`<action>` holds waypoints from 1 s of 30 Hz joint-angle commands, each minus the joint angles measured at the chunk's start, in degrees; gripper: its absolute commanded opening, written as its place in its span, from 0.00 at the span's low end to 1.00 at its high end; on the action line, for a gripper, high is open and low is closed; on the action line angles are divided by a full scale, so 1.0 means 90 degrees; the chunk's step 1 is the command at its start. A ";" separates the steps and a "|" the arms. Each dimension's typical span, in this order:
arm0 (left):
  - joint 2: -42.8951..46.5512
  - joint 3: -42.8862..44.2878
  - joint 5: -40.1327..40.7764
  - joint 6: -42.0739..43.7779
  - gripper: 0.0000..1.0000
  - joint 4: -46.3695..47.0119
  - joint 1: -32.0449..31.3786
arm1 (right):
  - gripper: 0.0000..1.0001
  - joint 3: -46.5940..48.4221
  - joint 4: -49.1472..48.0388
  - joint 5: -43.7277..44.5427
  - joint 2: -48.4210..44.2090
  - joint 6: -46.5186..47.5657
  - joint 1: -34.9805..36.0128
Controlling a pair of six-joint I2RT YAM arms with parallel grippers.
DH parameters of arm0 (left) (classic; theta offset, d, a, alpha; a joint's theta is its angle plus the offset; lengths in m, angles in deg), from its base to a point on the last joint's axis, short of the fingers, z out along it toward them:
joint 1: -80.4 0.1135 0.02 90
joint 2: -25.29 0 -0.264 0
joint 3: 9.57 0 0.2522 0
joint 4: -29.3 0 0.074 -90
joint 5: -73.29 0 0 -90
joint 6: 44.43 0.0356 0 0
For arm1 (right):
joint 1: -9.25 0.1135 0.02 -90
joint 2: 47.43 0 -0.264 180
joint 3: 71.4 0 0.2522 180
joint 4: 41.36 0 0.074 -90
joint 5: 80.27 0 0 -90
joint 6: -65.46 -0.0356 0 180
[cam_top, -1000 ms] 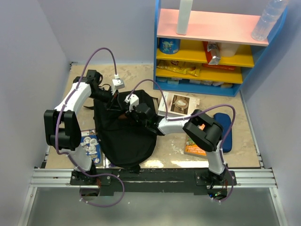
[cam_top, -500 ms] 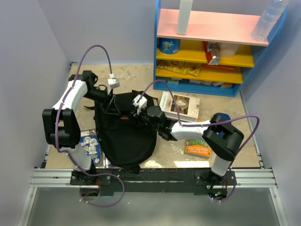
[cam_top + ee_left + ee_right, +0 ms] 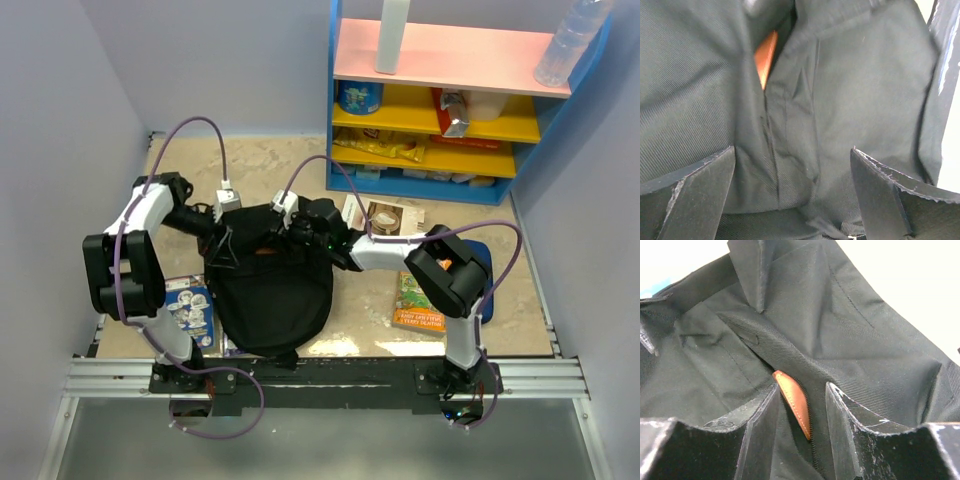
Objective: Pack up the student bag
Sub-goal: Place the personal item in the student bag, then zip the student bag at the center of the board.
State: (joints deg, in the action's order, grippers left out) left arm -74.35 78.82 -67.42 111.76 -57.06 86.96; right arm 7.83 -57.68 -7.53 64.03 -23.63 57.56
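Observation:
The student bag (image 3: pixel 268 290) lies on the table between the two arms, black and soft, with its top towards the shelf. My left gripper (image 3: pixel 226 222) is at its top left corner. In the left wrist view the left gripper (image 3: pixel 792 150) is wide open, with only bag fabric (image 3: pixel 860 85) between the jaws. My right gripper (image 3: pixel 292 222) is at the bag's top right. In the right wrist view the right gripper (image 3: pixel 802 386) stands partly open over the zipper opening. An orange stitched piece (image 3: pixel 795 402) lies between the jaws, untouched by either, and also peeks from the slit (image 3: pixel 766 57).
One book (image 3: pixel 192 310) lies left of the bag, another (image 3: pixel 384 221) to its right and a third (image 3: pixel 418 305) near the right arm. A dark-blue pencil case (image 3: pixel 487 268) lies at the right edge. A blue shelf (image 3: pixel 450 100) with groceries stands at the back.
Both grippers have opened from shut. The left wrist has dropped towards the bag's top left corner. The right arm's elbow has swung out and back while its gripper stayed at the bag's top.

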 commanded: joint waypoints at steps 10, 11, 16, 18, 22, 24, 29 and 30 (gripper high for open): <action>0.0876 -0.0696 0.0343 -0.0001 1.00 0.1026 0.0861 | 0.43 0.0673 0.0129 -0.1285 -0.0383 -0.0841 -0.0105; 0.0846 -0.0511 0.0188 0.0018 1.00 0.1006 0.1084 | 0.43 0.0839 0.0459 -0.1315 -0.0199 -0.1239 -0.0085; 0.0631 -0.0421 0.0050 0.0349 1.00 0.0742 0.1233 | 0.53 0.1485 0.0882 -0.1793 0.0428 -0.2385 -0.0037; 0.0631 -0.0528 -0.0048 0.0389 1.00 0.0761 0.1224 | 0.55 0.1427 0.0668 -0.1745 0.0506 -0.2561 -0.0007; 0.0651 -0.0529 -0.0214 0.0156 1.00 0.0995 0.1194 | 0.53 0.1504 0.0618 -0.1871 0.0779 -0.2892 0.0052; 0.0680 -0.0509 -0.0234 -0.0059 1.00 0.1345 0.1184 | 0.51 0.1544 0.0570 -0.1891 0.0916 -0.3001 0.0052; 0.0836 -0.0752 -0.0059 -0.0675 1.00 0.2069 0.1184 | 0.51 0.1543 0.0297 -0.1969 0.1170 -0.3410 0.0052; 0.0846 -0.0782 -0.0029 -0.0675 1.00 0.2177 0.1184 | 0.51 0.1582 0.0296 -0.1950 0.1219 -0.3440 0.0052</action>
State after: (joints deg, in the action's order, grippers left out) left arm -68.51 73.38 -66.42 108.77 -43.91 97.83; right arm 20.00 -52.13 -23.29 74.91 -50.23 57.96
